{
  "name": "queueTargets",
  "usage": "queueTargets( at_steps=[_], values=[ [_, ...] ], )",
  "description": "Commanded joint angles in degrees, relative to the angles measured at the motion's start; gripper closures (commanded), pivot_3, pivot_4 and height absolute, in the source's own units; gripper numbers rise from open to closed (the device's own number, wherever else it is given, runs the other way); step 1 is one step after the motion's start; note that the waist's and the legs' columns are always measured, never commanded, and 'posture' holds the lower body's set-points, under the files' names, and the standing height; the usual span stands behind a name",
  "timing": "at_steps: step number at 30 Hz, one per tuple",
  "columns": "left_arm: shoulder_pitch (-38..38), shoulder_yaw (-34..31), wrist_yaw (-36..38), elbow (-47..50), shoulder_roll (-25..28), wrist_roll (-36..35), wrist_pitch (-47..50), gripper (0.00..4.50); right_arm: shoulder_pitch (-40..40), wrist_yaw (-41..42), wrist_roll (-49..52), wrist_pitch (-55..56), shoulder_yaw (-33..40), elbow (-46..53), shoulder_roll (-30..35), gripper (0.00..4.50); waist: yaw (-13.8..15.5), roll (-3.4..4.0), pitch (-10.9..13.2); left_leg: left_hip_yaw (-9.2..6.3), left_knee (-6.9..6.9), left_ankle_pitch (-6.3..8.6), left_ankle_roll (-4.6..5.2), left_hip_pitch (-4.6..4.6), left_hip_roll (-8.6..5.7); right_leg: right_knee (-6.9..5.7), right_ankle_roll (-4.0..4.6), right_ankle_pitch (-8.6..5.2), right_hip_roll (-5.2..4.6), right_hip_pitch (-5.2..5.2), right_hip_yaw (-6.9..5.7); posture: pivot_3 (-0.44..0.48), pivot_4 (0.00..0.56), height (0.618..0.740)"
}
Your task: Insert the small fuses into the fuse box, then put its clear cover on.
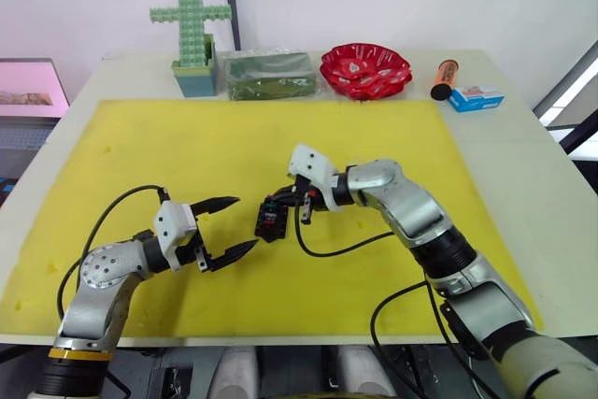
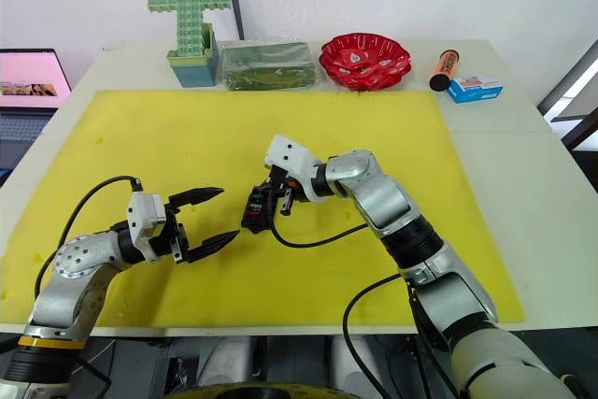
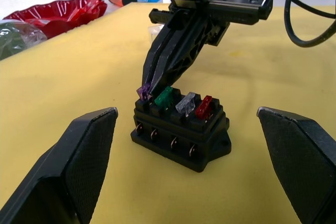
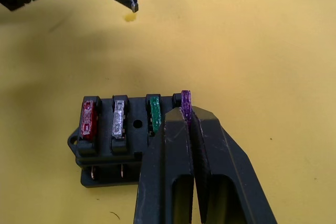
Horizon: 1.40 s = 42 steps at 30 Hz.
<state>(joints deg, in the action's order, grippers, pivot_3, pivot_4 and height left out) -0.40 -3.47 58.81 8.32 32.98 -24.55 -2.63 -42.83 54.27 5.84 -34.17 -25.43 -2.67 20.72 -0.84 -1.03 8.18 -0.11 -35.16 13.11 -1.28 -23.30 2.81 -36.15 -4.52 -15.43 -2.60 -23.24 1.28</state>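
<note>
Here, in the left eye view, the right gripper [image 1: 277, 215] meets the fuse box [image 1: 270, 223] on the yellow mat [image 1: 140, 156], while the left gripper [image 1: 234, 226] waits just beside it, jaws spread wide with nothing between them. The left wrist view shows the box between and beyond the open fingers [image 3: 79, 156]; green [image 3: 165, 97], grey-white [image 3: 185, 103] and red fuses [image 3: 204, 108] sit in their slots, and the right jaws come down closed on the purple fuse [image 3: 143, 92] at the row's end. The right wrist view shows the purple fuse [image 4: 185, 103] pinched at the jaw tips, over the end slot and standing prouder than its neighbours; seating appears unfinished. The fuses are judged light, rigid and smooth-sided, best gripped across the flat faces and pressed straight down; the light box may slide and could need bracing. The clear cover cannot be made out.
</note>
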Motion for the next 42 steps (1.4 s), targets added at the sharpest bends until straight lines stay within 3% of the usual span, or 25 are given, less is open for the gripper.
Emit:
queueTargets(
  at_steps=[1,15,20,42],
  values=[
    [-0.47,-0.39,-0.38,2.32,0.17,-0.57,0.30,0.00,0.56,0.95,-1.95,2.40,-1.68,-0.59,0.94,4.47,0.01,0.00,0.00,0.00,0.00,0.00,0.00,0.00,0.00,0.00,0.00,0.00,0.00,0.01,0.00,0.000,0.150,0.740],
    [-0.97,-0.23,-0.69,2.76,-0.05,-0.37,0.94,0.00,0.31,2.08,-2.80,3.54,-0.97,-0.44,0.96,4.47,0.02,0.00,0.00,0.00,-0.01,0.00,0.00,0.02,0.00,0.00,0.01,0.00,0.00,0.03,0.00,0.000,0.150,0.740],
    [-0.94,-0.19,-0.80,2.82,-0.14,-0.33,0.95,0.00,0.52,2.33,-3.11,3.82,-1.02,-0.23,1.13,3.15,0.03,0.00,0.00,0.00,-0.01,0.00,0.00,0.02,0.00,0.00,0.00,0.00,0.00,0.03,0.00,0.000,0.150,0.740],
    [-0.90,-0.40,-0.48,2.20,0.02,-0.31,0.69,0.00,-1.53,7.08,2.71,2.12,3.93,0.96,0.67,3.15,0.06,0.00,0.00,0.00,-0.01,0.00,0.00,0.01,0.00,0.00,-0.01,0.01,0.00,0.03,0.00,0.000,0.150,0.740]
  ],
)
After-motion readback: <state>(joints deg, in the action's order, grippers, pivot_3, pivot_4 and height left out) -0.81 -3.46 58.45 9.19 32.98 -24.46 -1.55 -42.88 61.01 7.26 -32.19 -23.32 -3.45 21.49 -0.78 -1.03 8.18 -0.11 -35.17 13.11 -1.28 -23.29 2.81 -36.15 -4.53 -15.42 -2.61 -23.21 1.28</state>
